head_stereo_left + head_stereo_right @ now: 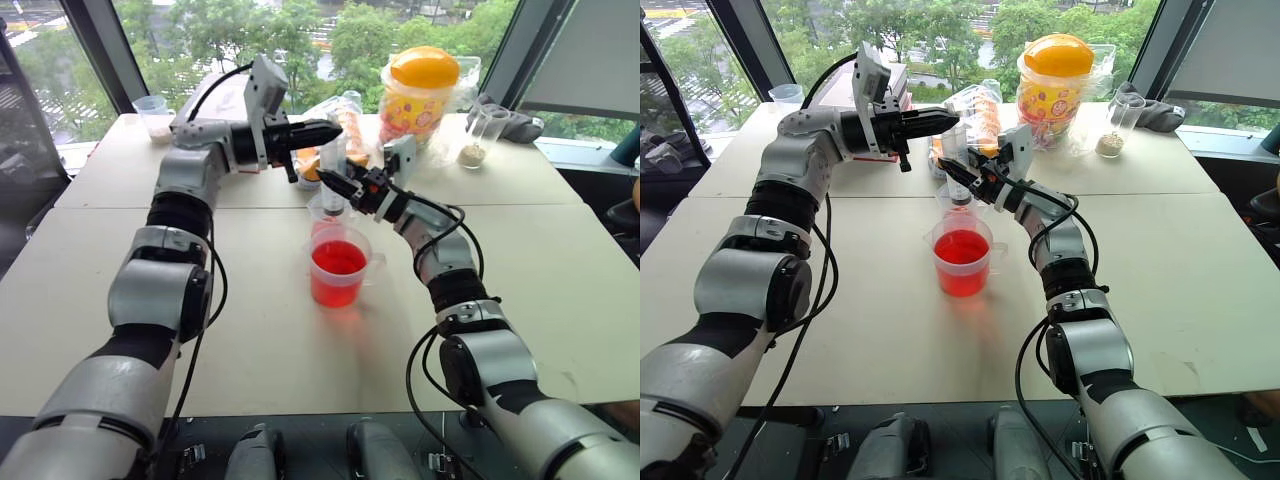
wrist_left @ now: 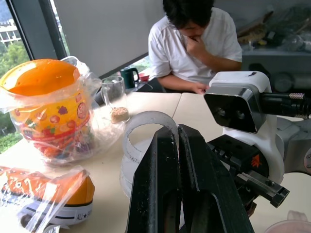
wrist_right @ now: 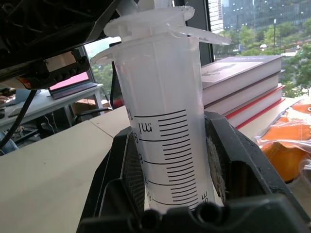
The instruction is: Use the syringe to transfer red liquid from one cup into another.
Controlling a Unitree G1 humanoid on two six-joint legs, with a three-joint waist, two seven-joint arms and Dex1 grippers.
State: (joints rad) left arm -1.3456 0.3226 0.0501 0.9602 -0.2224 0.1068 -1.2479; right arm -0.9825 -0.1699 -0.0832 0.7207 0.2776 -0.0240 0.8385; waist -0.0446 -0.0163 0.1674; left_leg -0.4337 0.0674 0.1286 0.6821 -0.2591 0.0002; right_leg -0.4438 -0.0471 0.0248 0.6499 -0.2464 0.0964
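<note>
- Right gripper is clamped around the barrel of the syringe, which stands upright between its fingers, scale marks facing the wrist cam.
- Left gripper has its fingers pressed together right at the top of the syringe, on the white plunger as far as I can tell. It sits just above the right gripper, pointing sideways across it.
- The syringe's lower end hangs over the small clear cup directly beneath the right gripper. I can't tell if the tip is inside the rim.
- The handled cup of red liquid sits on the bench below and nearer the robot than both grippers.
- My read: this is the plunger-working step. To do it well, keep the right gripper dead steady and the barrel vertical, and move the left one straight along the barrel's axis, slow and even, so nothing squirts past the little cup or tips it.
</note>
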